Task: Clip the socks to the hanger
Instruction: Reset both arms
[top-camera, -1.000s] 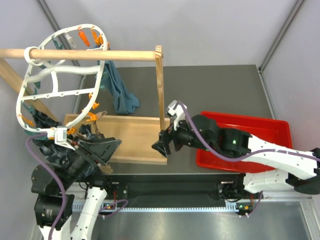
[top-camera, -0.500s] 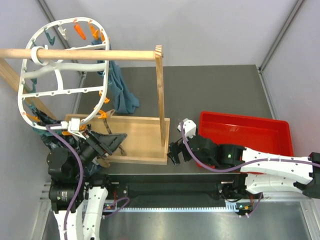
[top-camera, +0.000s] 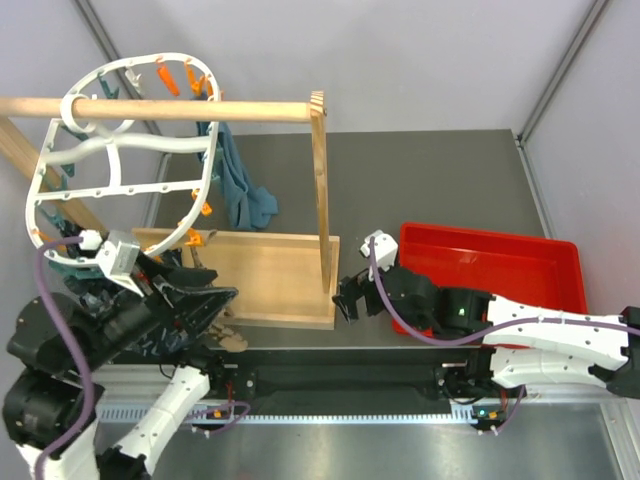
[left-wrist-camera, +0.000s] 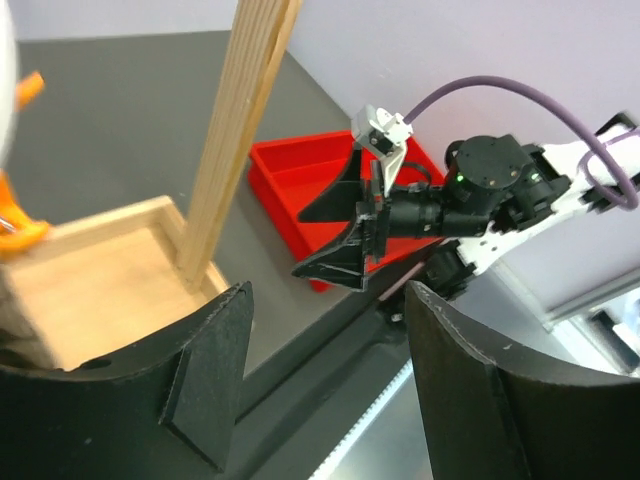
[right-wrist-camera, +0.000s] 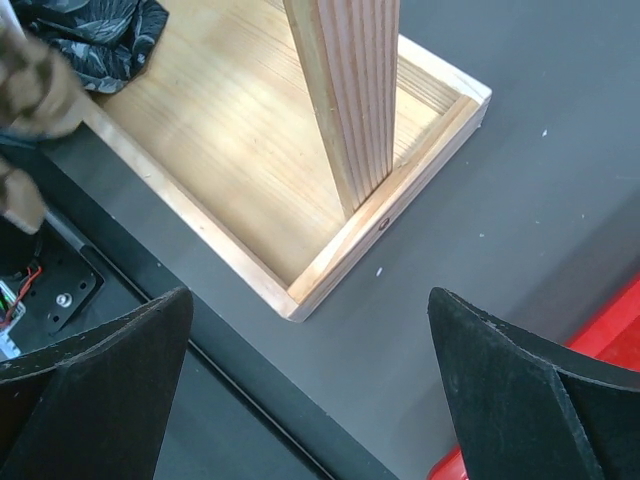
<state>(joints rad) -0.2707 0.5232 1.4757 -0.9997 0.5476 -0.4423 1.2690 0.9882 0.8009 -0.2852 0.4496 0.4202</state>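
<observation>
Both the left tool (left-wrist-camera: 328, 320) and right tool (right-wrist-camera: 310, 330) gape wide, empty. White oval hanger (top-camera: 120, 187), orange and teal pegs (top-camera: 165, 78) around its rim, hangs at ten o'clock.

White hanger (top-camera: 120, 186) here, orange and teal pegs (top-camera: 164, 76); brown-checked sock (right-wrist-camera: 35, 88); red bin (top-camera: 470, 231); my right claw (right-wrist-camera: 310, 330) black.

Dark grey matte table (top-camera: 450, 175). Bears, toward the left, a shallow wooden tray (top-camera: 270, 275), long side facing the near edge, with an upright wooden post (top-camera: 321, 200) rising from its right end. Holds a red plastic bin (top-camera: 520, 262) at the right, near the tray but apart from it. Behind the tray, a teal cloth (top-camera: 245, 200) reaching down to the tabletop.
</observation>
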